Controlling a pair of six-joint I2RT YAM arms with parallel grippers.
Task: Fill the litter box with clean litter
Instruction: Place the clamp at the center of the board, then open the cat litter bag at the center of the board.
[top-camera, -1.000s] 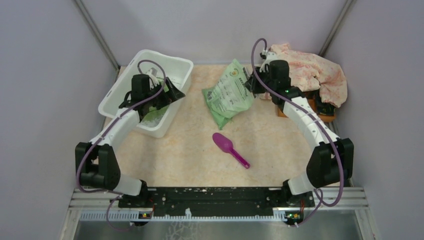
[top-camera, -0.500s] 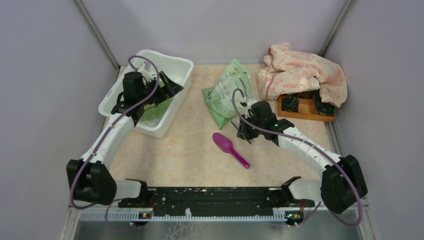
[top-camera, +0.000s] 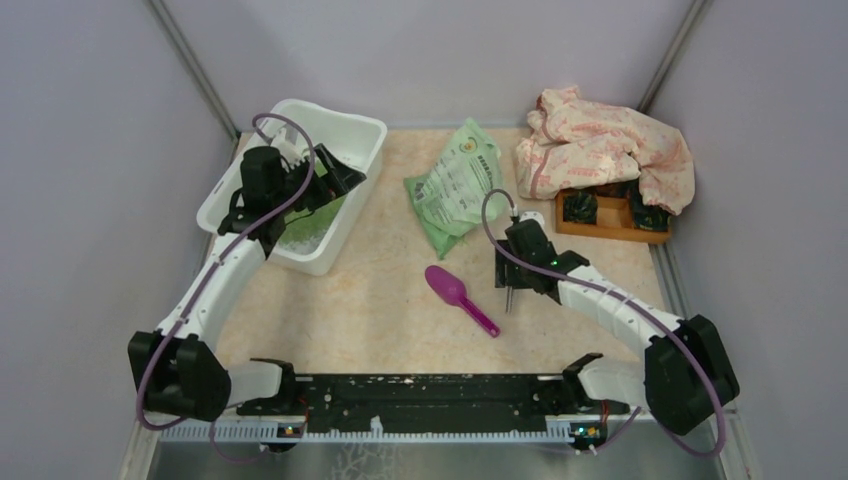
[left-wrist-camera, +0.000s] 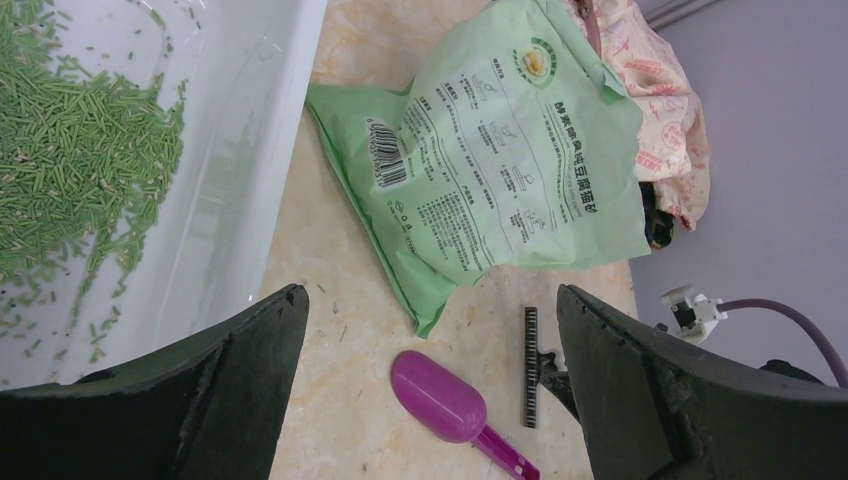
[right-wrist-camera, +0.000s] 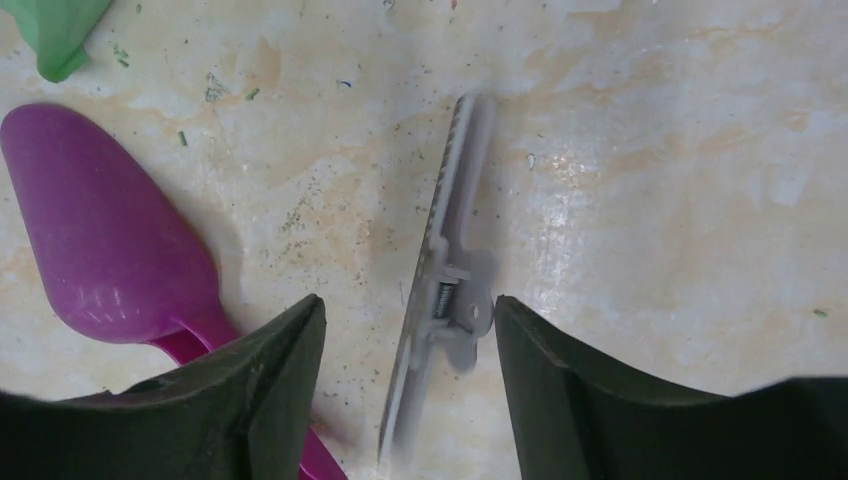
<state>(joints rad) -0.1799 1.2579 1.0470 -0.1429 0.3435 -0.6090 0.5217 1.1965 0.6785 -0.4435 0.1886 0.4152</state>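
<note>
- The litter box (top-camera: 305, 258) sits at the upper left of the top view, on the bench (top-camera: 380, 300).
- The clean litter (left-wrist-camera: 70, 150) lies inside the box as a loose green patch. It covers only part of the white floor, and a few bits are scattered around it.
- The left end effector (top-camera: 345, 185) hangs over the box. Its two fingers are spread wide apart, with nothing between them.
- A light green bag (top-camera: 458, 185) lies flat on the bench in the upper middle, to the right of the box and not touching it.
- A purple scoop (top-camera: 450, 288) lies in the middle of the bench, below the bag, with its bowl toward the upper left and its handle toward the lower right.
- The right end effector (right-wrist-camera: 408, 300) points down at the bench just right of the scoop. Its fingers are apart.
- A thin grey clip (right-wrist-camera: 445, 270), just let go, is falling to the bench between those fingers (its lower end looks blurry). The fingers are not pinching it.
- A pink patterned cloth (top-camera: 610, 140) is heaped at the upper right, partly covering an orange tray (top-camera: 605, 220).
</note>
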